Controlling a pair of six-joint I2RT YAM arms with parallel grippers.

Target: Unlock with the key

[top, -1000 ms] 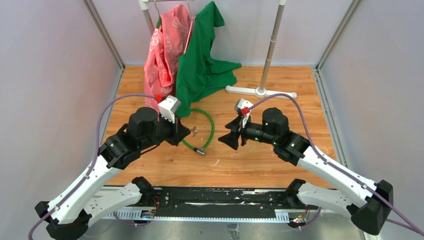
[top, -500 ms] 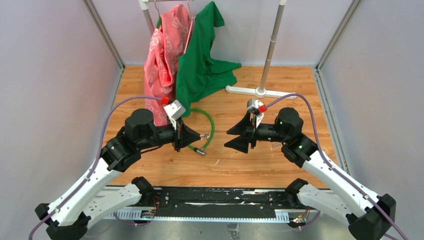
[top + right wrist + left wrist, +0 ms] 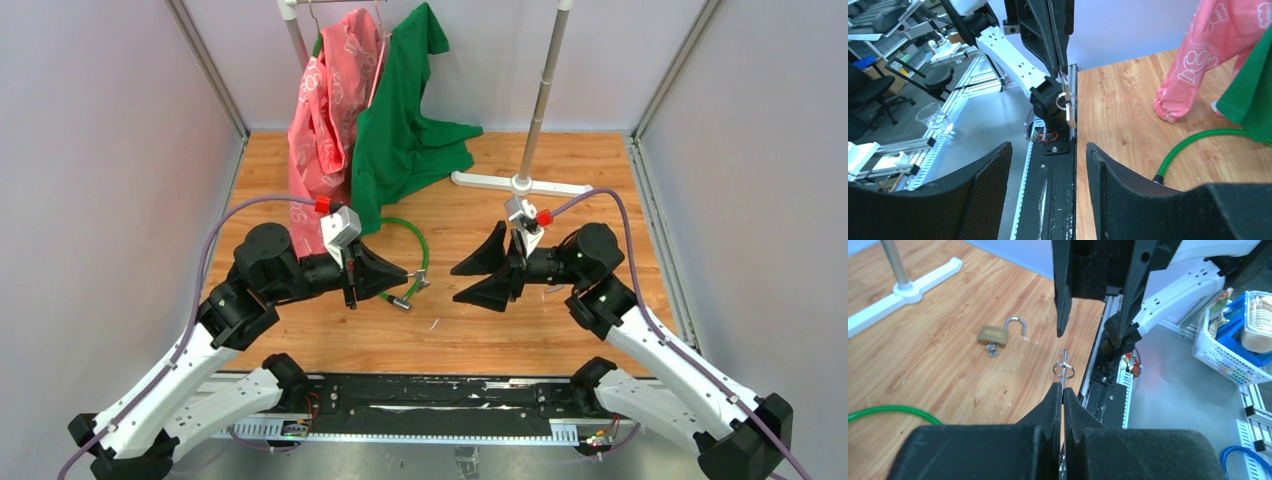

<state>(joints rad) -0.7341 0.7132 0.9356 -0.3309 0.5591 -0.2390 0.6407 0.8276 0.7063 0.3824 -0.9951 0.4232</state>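
Observation:
My left gripper (image 3: 405, 277) is shut on the key (image 3: 420, 283), a tiny silvery key with a small ring, held above the floor and pointing right. In the left wrist view the key (image 3: 1063, 365) sticks out past the closed black fingertips (image 3: 1055, 395). My right gripper (image 3: 455, 284) faces it a short way off, open and holding nothing, with the key level with its gap. Seen from the right wrist, the key (image 3: 1068, 107) hangs beyond the spread fingers (image 3: 1108, 185). The green cable lock (image 3: 415, 240) lies curved on the wood behind the left gripper, its metal end (image 3: 400, 302) near the front.
A brass padlock (image 3: 994, 335) with its shackle open lies on the wooden floor beside small keys. A pink garment (image 3: 330, 100) and a green one (image 3: 405, 120) hang from the rack at the back. The rack's white foot (image 3: 520, 183) stands behind the right gripper.
The left gripper has swung to point right, carrying the key toward the right gripper. The right arm has drawn back to the right and rolled its wrist, jaws slightly narrower.

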